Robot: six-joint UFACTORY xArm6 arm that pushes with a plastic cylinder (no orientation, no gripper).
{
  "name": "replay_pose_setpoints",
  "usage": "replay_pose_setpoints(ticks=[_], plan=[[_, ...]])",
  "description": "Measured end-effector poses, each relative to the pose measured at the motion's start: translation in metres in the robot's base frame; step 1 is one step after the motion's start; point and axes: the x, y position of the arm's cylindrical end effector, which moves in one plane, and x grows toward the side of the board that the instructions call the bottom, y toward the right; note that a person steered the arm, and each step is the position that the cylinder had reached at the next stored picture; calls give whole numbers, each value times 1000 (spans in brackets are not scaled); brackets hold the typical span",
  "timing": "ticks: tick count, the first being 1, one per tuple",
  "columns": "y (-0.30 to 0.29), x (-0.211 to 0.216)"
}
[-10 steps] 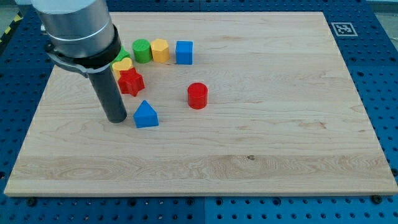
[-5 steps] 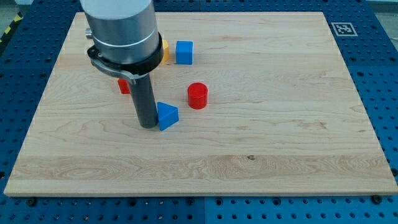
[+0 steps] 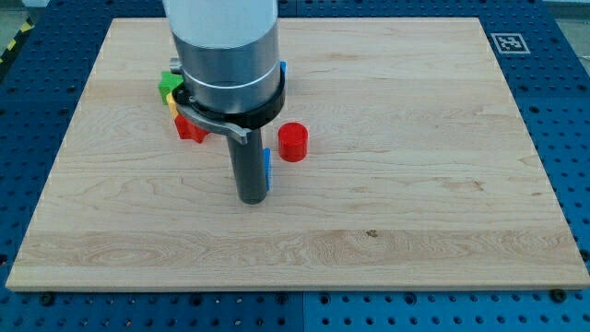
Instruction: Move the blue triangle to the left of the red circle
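Observation:
The red circle [image 3: 293, 141], a short red cylinder, stands on the wooden board [image 3: 415, 184] near its middle. The blue triangle [image 3: 267, 170] shows only as a thin blue sliver at the right edge of my rod; the rod hides the rest. It lies just to the lower left of the red circle. My tip [image 3: 253, 197] rests on the board, touching the triangle's left side and below-left of the red circle.
Behind the arm at the view's upper left are a green block [image 3: 169, 85], a sliver of a yellow block [image 3: 172, 104], a red block [image 3: 191, 128] and a blue block's edge [image 3: 282, 70]. A printed marker [image 3: 508, 42] sits at the board's top right corner.
My tip has moved to the view's right, pushing the blue triangle right, closer to the red circle. The arm now covers the yellow and green blocks that showed before.

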Motion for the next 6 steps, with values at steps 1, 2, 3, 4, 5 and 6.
replay_pose_setpoints(ticks=[1,2,3,4,5,6], plan=[[15,0],[18,0],[18,-5],[17,-20],[13,-33],[11,-49]])
